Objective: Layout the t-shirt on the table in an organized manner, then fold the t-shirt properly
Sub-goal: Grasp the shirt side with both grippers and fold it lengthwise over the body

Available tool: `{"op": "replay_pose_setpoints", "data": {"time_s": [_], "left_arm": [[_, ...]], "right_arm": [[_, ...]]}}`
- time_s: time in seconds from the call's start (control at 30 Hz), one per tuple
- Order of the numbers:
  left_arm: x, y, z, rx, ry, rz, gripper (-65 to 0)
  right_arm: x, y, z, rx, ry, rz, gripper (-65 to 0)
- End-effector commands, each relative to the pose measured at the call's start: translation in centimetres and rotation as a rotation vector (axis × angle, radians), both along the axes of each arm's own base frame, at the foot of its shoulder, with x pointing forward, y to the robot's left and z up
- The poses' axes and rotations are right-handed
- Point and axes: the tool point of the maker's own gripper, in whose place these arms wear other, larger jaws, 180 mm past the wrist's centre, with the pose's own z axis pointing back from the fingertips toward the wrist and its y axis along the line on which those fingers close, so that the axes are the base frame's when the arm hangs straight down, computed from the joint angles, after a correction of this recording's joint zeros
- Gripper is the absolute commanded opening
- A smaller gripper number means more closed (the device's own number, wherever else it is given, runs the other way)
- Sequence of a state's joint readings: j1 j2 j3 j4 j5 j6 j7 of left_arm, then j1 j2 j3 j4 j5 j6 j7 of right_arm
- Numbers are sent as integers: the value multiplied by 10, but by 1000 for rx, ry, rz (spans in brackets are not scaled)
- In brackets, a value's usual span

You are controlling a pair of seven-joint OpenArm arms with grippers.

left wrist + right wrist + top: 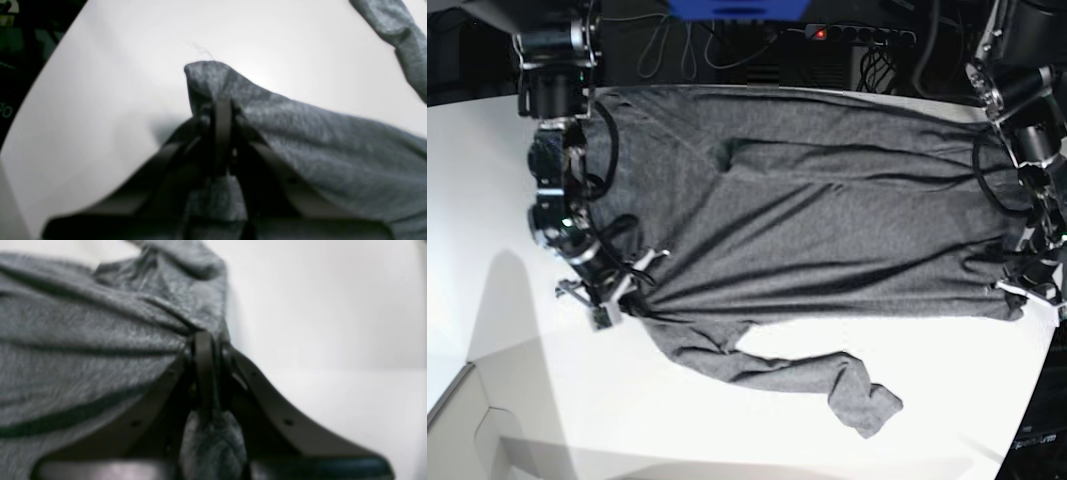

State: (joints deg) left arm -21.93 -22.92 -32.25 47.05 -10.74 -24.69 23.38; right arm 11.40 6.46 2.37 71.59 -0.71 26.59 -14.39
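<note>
The dark grey t-shirt (827,220) lies spread across the white table (727,440), stretched between both arms. One long sleeve (827,385) trails toward the front edge. My right gripper (624,293) is shut on the shirt's left edge. In the right wrist view its jaws (205,343) pinch a fold of the cloth (83,340), and creases run away from the grip. My left gripper (1030,285) is shut on the shirt's right edge. The left wrist view shows its jaws (222,110) clamped on a raised peak of fabric (300,133) over the table (116,83).
Cables and a power strip (857,35) run along the dark back edge behind the shirt. The table's edge curves at the right front (1027,400), and a step in its surface shows at the lower left (467,400). Bare table lies beyond the left gripper.
</note>
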Motion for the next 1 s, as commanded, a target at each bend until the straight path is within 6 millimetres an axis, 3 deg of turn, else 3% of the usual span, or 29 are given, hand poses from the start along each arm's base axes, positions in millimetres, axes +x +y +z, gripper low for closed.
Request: {"op": "replay_pose_setpoints", "data": {"time_s": [0.0, 0.27, 0.43, 0.67, 0.9, 0.97], "left_arm": [[12, 13, 30, 28, -78, 14, -650], [10, 20, 35, -20, -118, 50, -650], [-3, 23, 34, -56, -141, 68, -650], [-29, 10, 38, -49, -115, 17, -650], [-59, 8, 17, -68, -72, 13, -650], [-67, 8, 10, -75, -57, 17, -650]], "right_arm": [[9, -1, 26, 20, -82, -6, -650], [-25, -4, 24, 4, -88, -7, -650], [-39, -4, 31, -5, -110, -5, -650], [-69, 0, 35, -16, -119, 11, -650], [-101, 3, 31, -26, -94, 25, -650], [-109, -4, 28, -39, -80, 14, -650]]}}
